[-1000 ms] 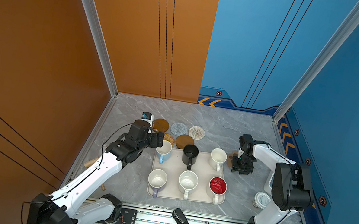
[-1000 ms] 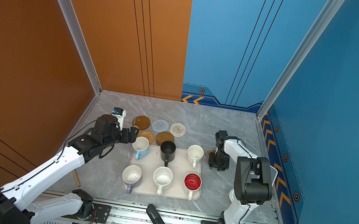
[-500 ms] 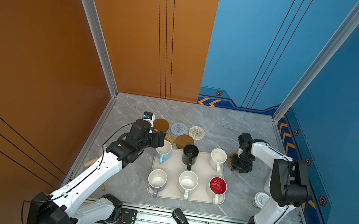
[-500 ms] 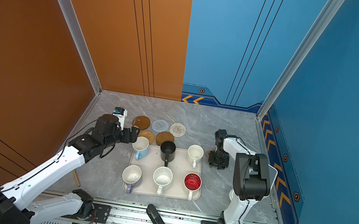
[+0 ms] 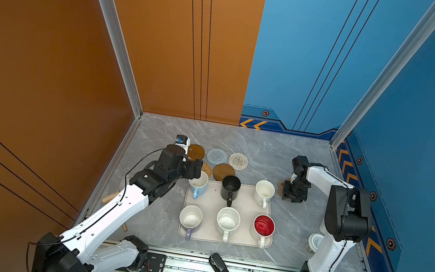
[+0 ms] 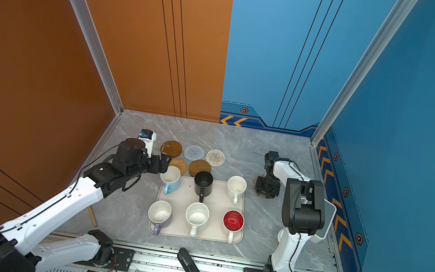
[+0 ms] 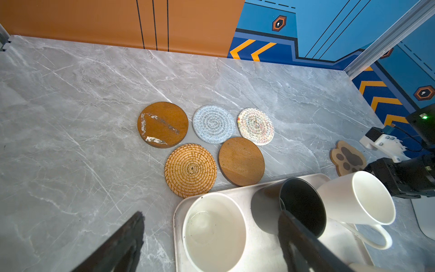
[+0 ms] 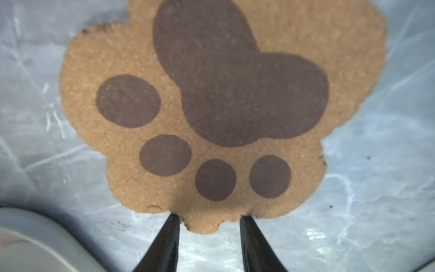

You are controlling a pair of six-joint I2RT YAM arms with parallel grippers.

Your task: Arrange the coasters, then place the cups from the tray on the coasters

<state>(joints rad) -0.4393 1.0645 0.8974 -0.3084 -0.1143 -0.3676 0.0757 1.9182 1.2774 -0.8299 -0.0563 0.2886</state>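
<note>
Paw coaster (image 8: 211, 106), right of tray (image 5: 243, 209): right gripper (image 8: 209, 217) half-parted astride one lobe, hold unclear. Best pinched low, then carried beyond tray. Left gripper (image 7: 211, 213) agape, empty.

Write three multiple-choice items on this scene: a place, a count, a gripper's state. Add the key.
1. Where does the paw coaster lie? A on the tray; B on the table beside the tray, at the right gripper; C leaning on a wall.
2. How many cups stand on the tray? A four; B five; C six.
3. How is the left gripper? A shut on a coaster; B wide open; C shut, empty.
Key: 1 B, the right wrist view shows it flat on the table at the fingertips; 2 C, two rows of three in both top views; 3 B, its fingers stand far apart in the left wrist view.
</note>
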